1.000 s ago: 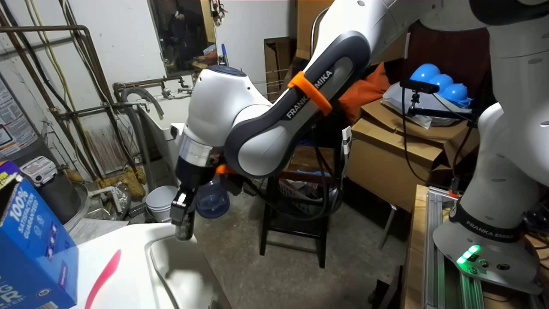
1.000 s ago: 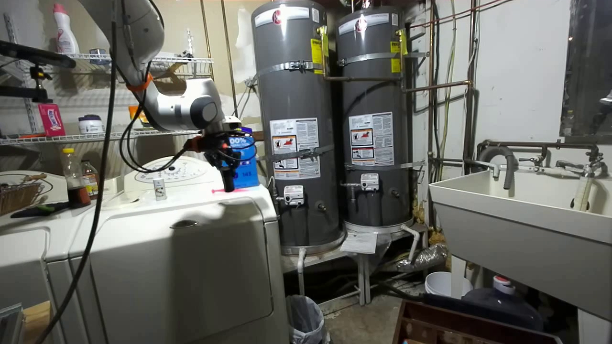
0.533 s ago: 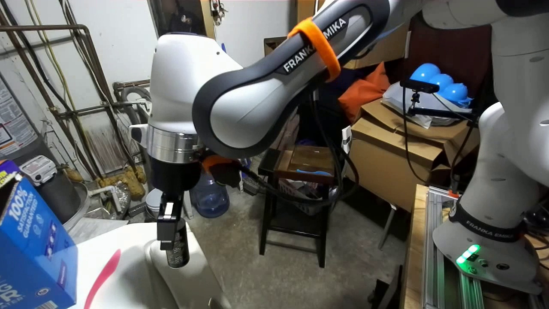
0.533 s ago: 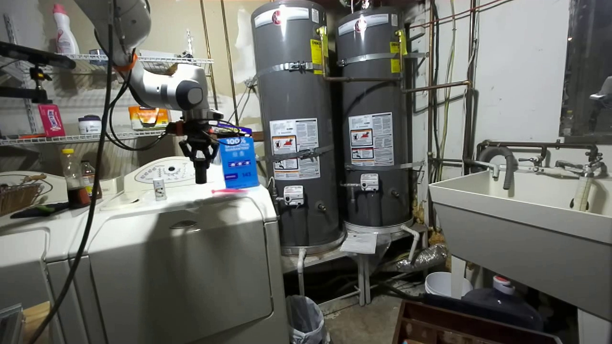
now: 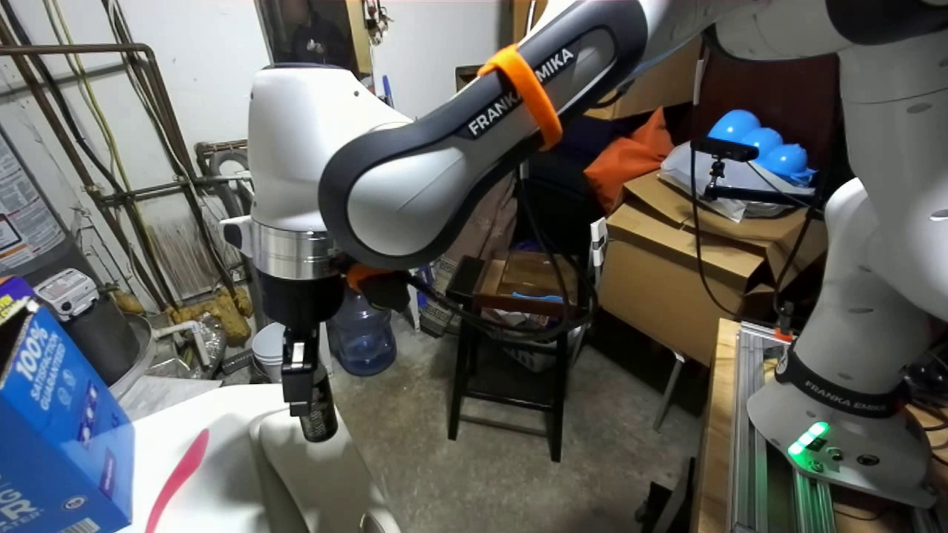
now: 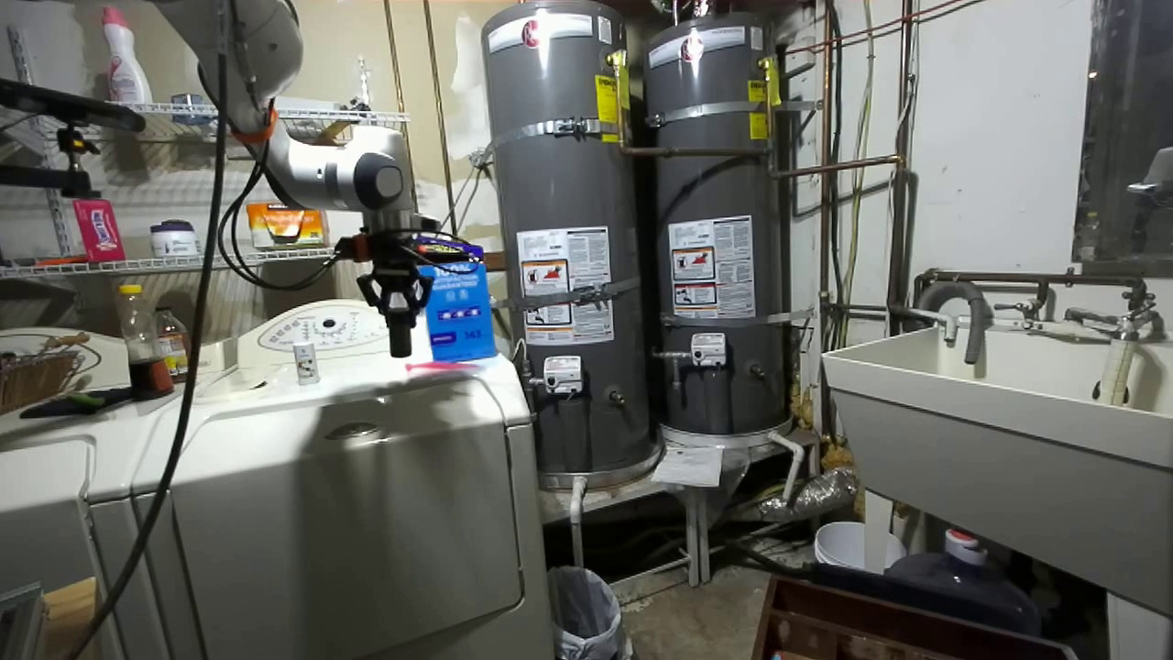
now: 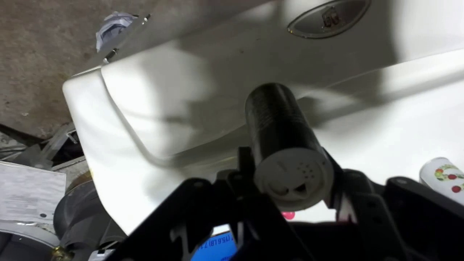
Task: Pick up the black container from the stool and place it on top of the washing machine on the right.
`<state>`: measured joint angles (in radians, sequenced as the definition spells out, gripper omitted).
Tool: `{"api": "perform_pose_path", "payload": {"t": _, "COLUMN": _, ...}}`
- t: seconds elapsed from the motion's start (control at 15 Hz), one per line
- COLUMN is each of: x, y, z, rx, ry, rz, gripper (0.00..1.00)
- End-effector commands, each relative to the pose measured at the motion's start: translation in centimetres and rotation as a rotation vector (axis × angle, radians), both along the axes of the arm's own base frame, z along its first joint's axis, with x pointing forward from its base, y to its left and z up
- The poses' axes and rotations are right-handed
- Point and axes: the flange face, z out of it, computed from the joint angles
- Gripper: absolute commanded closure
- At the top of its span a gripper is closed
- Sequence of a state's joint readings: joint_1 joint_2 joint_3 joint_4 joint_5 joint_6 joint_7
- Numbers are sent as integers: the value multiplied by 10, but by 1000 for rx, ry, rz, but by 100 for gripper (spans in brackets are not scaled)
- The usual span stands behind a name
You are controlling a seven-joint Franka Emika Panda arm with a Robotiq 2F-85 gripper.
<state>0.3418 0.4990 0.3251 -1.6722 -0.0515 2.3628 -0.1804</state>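
The black container [image 7: 273,112] is a dark cylinder with a pale lid with small holes. My gripper [image 7: 290,168] is shut on it near the lid, a finger on each side. In both exterior views the gripper [image 5: 304,392] [image 6: 399,298] points down and the container [image 5: 320,422] [image 6: 400,339] hangs upright below it. The container is over the front part of the right-hand washing machine's [image 6: 348,522] top; the gap beneath is hard to judge. That white machine also shows in the wrist view [image 7: 108,145]. The dark stool [image 5: 511,396] stands behind, bearing a brown wooden box [image 5: 529,277].
A blue box [image 5: 67,422] and a pink strip [image 5: 178,477] are on the machine's top. A small white can [image 6: 305,364] stands left of the gripper. A wire shelf [image 6: 202,266] and water heaters [image 6: 568,202] stand behind. Cables hang from the arm.
The gripper has gone from tilted to upright. In an exterior view it swung left with the container, then came slightly back right. The container stays in its grip.
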Motion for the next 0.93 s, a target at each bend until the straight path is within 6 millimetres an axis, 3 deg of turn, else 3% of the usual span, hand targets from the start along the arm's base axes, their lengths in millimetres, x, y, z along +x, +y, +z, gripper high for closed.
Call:
{"api": "perform_pose_path", "payload": {"t": 0.0, "x": 20, "y": 23, "z": -6, "rx": -49, "ry": 58, "rz": 132, "gripper": 80}}
{"api": "perform_pose_path", "payload": {"t": 0.27, "x": 19, "y": 58, "z": -2, "rx": -74, "ry": 126, "rz": 337, "gripper": 80}}
{"api": "perform_pose_path", "payload": {"t": 0.53, "x": 11, "y": 94, "z": -18, "rx": -163, "ry": 146, "rz": 505, "gripper": 80}}
{"api": "perform_pose_path", "payload": {"t": 0.87, "x": 4, "y": 137, "z": -36, "rx": -322, "ry": 32, "rz": 631, "gripper": 80}}
